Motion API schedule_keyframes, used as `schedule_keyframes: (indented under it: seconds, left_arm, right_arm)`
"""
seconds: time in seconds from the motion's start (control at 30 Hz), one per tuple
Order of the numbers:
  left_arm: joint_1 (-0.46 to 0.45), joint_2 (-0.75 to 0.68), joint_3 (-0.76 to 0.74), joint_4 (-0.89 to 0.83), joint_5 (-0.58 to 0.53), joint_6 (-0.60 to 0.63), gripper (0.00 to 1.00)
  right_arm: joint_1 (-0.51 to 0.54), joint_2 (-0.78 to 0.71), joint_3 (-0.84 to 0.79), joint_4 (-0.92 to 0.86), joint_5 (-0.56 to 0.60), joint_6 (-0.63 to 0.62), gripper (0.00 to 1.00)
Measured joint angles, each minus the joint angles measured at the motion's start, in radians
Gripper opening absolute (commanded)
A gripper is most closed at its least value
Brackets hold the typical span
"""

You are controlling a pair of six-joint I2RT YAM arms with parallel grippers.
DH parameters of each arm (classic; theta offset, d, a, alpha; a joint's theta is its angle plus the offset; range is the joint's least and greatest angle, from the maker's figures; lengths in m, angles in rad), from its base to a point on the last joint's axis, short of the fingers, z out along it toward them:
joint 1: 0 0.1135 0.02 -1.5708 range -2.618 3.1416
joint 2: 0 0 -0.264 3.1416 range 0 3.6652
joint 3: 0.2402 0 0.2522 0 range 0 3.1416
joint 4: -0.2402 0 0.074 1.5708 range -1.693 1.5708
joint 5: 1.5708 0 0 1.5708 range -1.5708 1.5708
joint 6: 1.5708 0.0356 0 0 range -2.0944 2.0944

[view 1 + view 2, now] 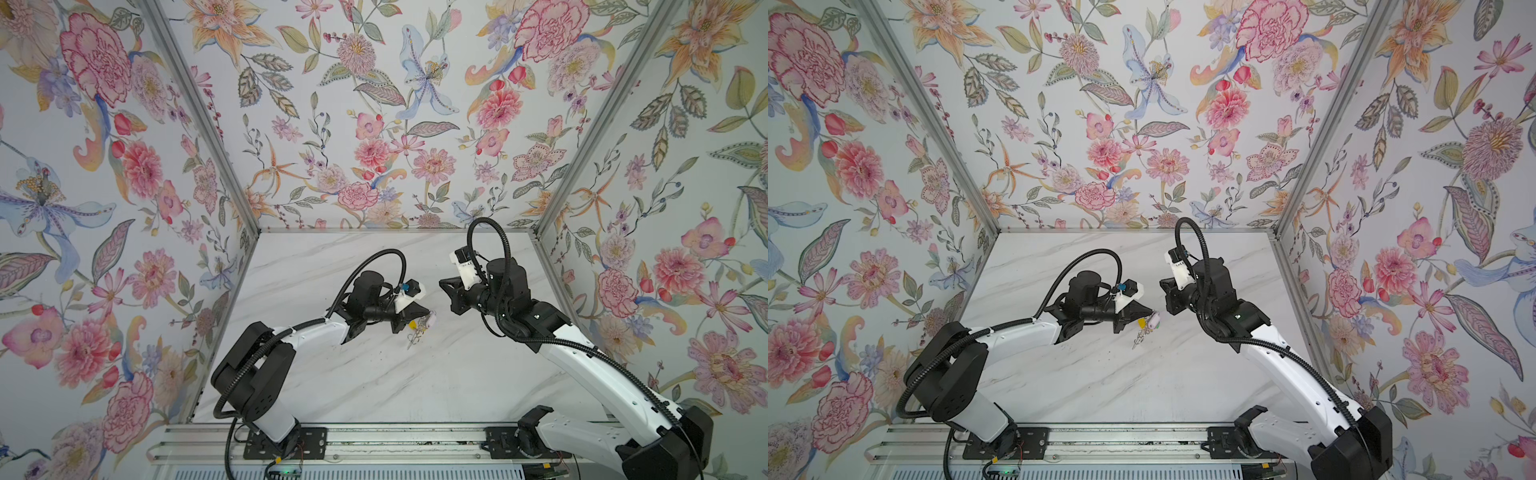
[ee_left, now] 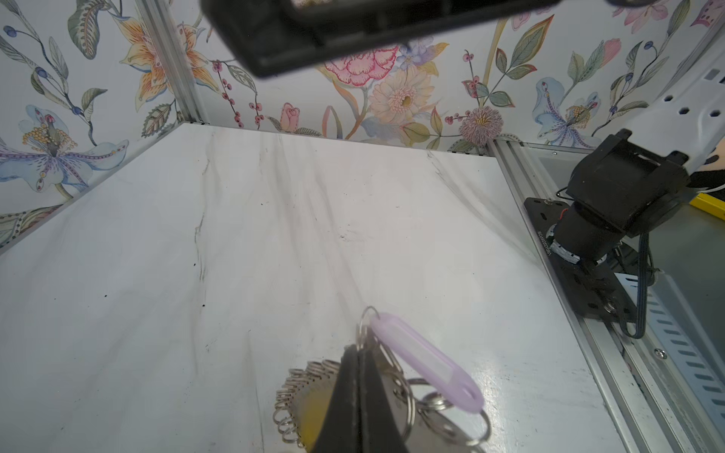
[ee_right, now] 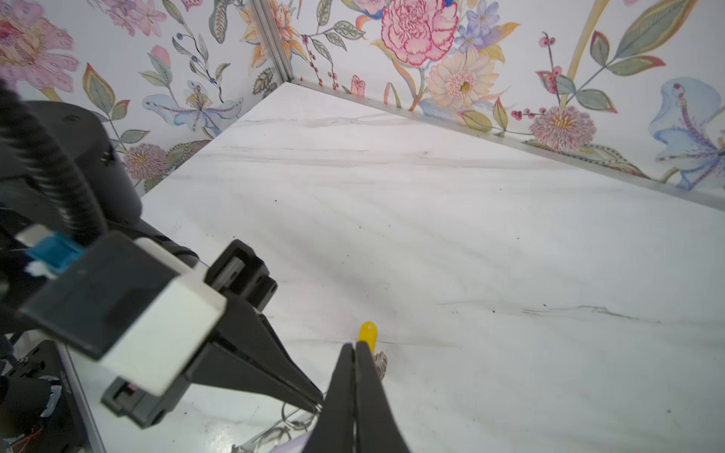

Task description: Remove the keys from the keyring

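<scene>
The left jaws are pressed fully together, their smooth black wedge-shaped fingers (image 2: pixel 347 396) clamped on the keyring (image 2: pixel 306 390), a flat grey-brown plate whose edge is fringed with a close row of thin silver wire rings (image 2: pixel 284 415). A lilac tag (image 2: pixel 427 370), an oblong of translucent plastic with rounded ends and a paler window, hangs from a small ring just beyond the fingertips and slants across several larger, shiny split rings (image 2: pixel 439 404). In both top views the keys (image 1: pixel 417 332) dangle as a small tangle of dull metal and pastel plastic from the left fingertips, over the middle of the bench (image 1: pixel 374 374). The bench is a glossy white slab with faint grey marble veining and scattered dark specks. Whether the lowest key touches it cannot be told. A yellow tag (image 3: pixel 368 332), opaque and round-ended with a small hole, shows just past the right fingertips in the right wrist view. The right jaws look closed, with only a hairline slit between their tapered matte-black fingers (image 3: pixel 370 396), and nothing can be seen gripped between them. In both top views they sit near the bunch but apart from it. Floral wallpaper (image 1: pixel 353 124) framed by aluminium rails lines the enclosure.
</scene>
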Motion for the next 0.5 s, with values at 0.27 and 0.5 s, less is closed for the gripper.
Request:
schedule_keyframes:
  seconds: [0.27, 0.5]
  left_arm:
    - [0.005, -0.011, -0.049, 0.133, -0.024, -0.059, 0.0]
    - [0.005, -0.062, -0.055, 0.151, -0.046, -0.055, 0.0]
  right_arm:
    - [-0.095, -0.001, -0.171, 0.029, -0.118, 0.111, 0.38]
    - [-0.122, -0.015, -0.225, 0.134, -0.267, 0.185, 0.4]
